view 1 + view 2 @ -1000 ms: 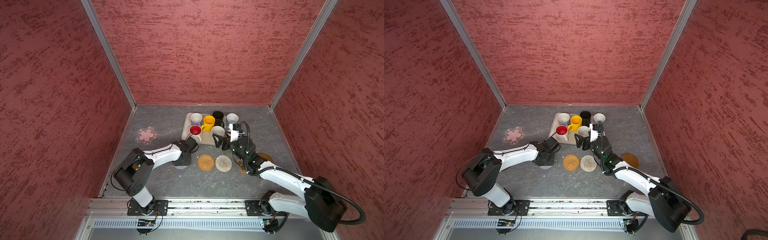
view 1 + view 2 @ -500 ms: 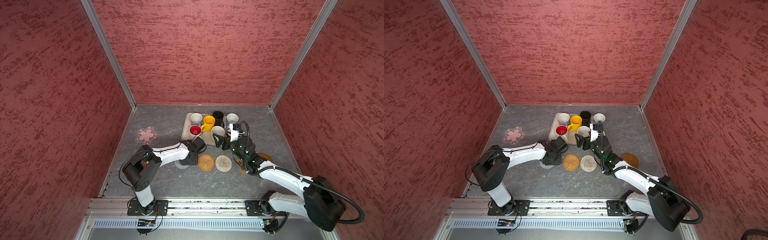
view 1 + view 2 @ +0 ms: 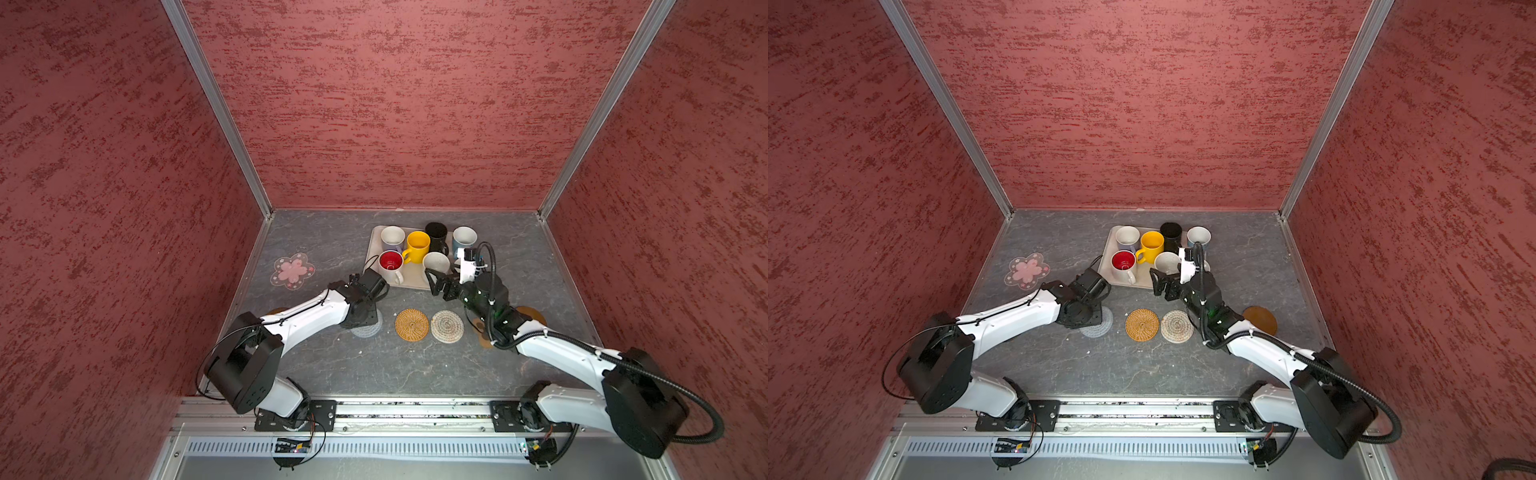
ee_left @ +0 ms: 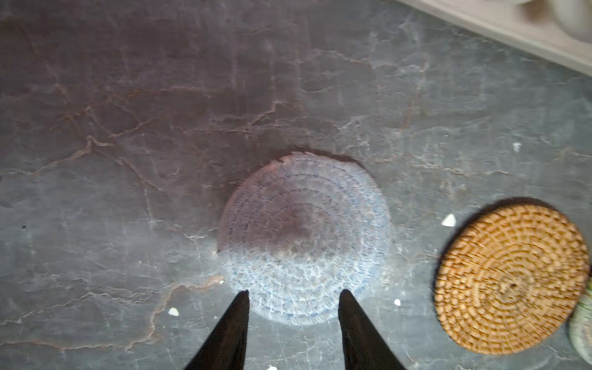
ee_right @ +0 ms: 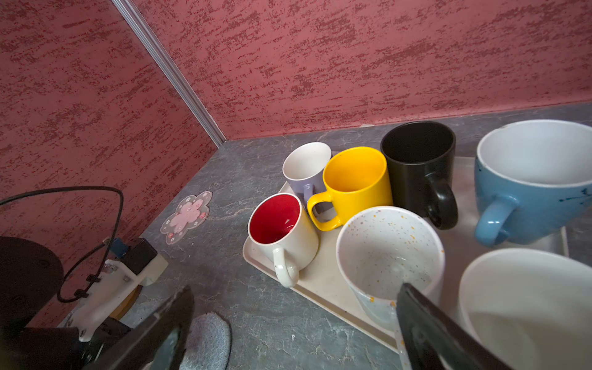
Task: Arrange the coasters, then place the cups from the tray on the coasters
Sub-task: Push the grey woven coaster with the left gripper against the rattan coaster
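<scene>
Six cups stand on the beige tray (image 3: 411,277): white (image 3: 392,235), yellow (image 3: 417,245), black (image 3: 436,232), light blue (image 3: 464,237), red-inside (image 3: 390,262) and speckled (image 3: 436,264). A seventh white cup (image 5: 528,304) shows in the right wrist view. In a row on the table lie the grey-blue coaster (image 3: 370,329), orange-tan coaster (image 3: 411,325) and beige coaster (image 3: 447,326). My left gripper (image 4: 293,296) hovers open above the grey-blue coaster (image 4: 304,237), holding nothing. My right gripper (image 5: 296,288) is wide open at the tray's front edge, one finger beside the speckled cup (image 5: 384,253).
The pink flower coaster (image 3: 292,271) lies far left near the wall. A brown wooden disc (image 3: 531,313) and a brown coaster (image 3: 482,334) sit partly under my right arm. Another brown disc (image 3: 276,311) peeks out behind my left arm. Red walls close three sides.
My left arm's elbow has swung sideways and back while its gripper stays over the grey-blue coaster. The right arm has hardly moved.
</scene>
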Robot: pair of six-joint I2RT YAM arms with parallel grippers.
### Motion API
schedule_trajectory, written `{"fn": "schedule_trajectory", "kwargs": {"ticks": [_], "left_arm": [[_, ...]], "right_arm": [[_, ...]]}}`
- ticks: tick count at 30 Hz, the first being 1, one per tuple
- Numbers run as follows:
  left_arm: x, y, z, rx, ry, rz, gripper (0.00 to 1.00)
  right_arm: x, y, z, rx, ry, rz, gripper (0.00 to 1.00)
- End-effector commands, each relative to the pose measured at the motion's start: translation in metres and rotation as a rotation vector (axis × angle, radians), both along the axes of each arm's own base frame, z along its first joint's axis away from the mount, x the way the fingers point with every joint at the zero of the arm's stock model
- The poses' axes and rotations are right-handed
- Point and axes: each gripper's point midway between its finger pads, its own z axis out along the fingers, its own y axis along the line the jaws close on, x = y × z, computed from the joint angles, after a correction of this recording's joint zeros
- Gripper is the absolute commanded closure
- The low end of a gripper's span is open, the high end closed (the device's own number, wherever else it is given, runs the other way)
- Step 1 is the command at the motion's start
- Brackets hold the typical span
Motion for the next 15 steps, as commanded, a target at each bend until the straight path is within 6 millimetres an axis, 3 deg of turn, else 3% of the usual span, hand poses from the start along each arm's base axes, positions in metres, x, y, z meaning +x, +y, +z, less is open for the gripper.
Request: {"fn": "schedule_trajectory", "kwargs": {"ticks": [1,8,15], "left_arm": [[0.005,0.0,-0.009,-0.003,0.013,-0.011,0.54],[0.015,-0.005,-0.03,0.003,0.049,-0.017,0.54],[0.013,-0.019,-0.043,-0.001,0.075,-0.035,0.55]], "right_arm": [[0.002,0.0,0.0,0.008,-0.005,0.0,0.01],[0.003,-0.001,-0.003,0.004,-0.001,-0.005,0.01],[0.003,-0.001,-0.004,0.007,0.005,-0.003,0.01]]}}
